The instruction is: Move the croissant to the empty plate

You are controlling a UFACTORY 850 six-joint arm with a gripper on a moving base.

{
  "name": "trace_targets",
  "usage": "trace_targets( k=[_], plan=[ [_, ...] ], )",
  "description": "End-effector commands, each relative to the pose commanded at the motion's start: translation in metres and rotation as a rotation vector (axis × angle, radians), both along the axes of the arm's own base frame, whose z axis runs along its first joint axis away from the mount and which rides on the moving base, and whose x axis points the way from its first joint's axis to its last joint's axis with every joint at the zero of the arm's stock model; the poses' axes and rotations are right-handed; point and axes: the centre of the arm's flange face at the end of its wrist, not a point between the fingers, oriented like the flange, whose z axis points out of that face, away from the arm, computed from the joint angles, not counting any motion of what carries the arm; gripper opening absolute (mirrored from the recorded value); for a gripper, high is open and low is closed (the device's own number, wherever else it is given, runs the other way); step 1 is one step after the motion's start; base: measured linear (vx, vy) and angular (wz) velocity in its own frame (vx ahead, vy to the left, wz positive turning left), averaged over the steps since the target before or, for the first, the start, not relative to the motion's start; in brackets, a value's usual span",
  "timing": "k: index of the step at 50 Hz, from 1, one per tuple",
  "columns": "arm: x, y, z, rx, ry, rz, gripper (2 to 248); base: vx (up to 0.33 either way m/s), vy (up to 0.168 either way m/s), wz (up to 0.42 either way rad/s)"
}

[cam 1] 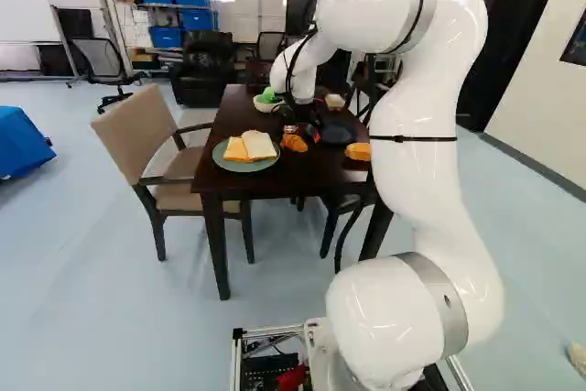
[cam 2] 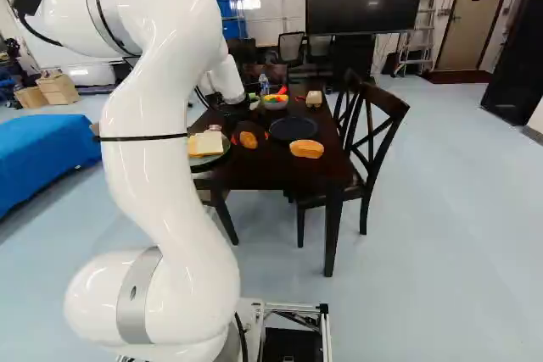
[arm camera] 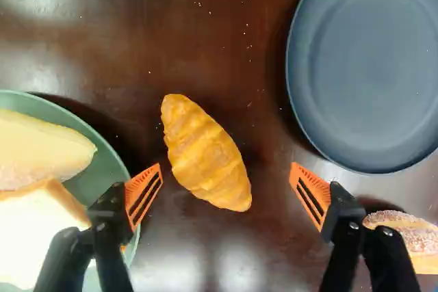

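- I have the gripper (arm camera: 226, 181) spread wide over the table (arm camera: 226, 29), with nothing held; its orange pads stand on either side of the croissant (arm camera: 207, 154), neither touching it.
- The croissant lies alone on the wood beside the dark blue plate (arm camera: 373, 66), off the side that faces the green plate (arm camera: 109, 162), with bare wood between it and both. The dark blue plate is the empty one, so that's my target.
- The step in hand, as I judge it, is lining up for the pick. The croissant's bulk sits a little ahead of the pads' midpoint, so I'd ease forward and slightly away from the dark blue plate before lowering.
- I'd turn the wrist too: the finger nearer the dark blue plate forward, the other back, so they close square across the waist. Closing as they stand would probably twist it.
- I'd narrow the opening first; the finger farther from the dark blue plate overlaps the green plate's rim in my wrist view and could catch it going down.
- The croissant's long axis runs aslant to the closing line. Its far tip points ahead, away from the dark blue plate; its near tip points back between the fingers, angled towards the dark blue plate's side.
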Motion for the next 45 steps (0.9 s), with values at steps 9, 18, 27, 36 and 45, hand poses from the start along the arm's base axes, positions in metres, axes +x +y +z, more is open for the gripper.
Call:
trace_targets(
  k=[9,18,27,36,45],
  plan=[
    [0.0017,0.0005,0.0004,0.005,-0.02,0.003,247,0.0,0.0,0.0],
    [0.002,0.0006,0.0005,0.006,-0.023,0.004,247,0.0,0.0,0.0],
    [0.002,0.0006,0.0005,0.006,-0.023,0.004,247,0.0,0.0,0.0],
    [0.002,0.0006,0.0005,0.006,-0.023,0.004,238,0.0,0.0,0.0],
    [0.0028,0.0008,0.0007,0.008,-0.032,0.005,213,0.0,0.0,0.0]
  ],
)
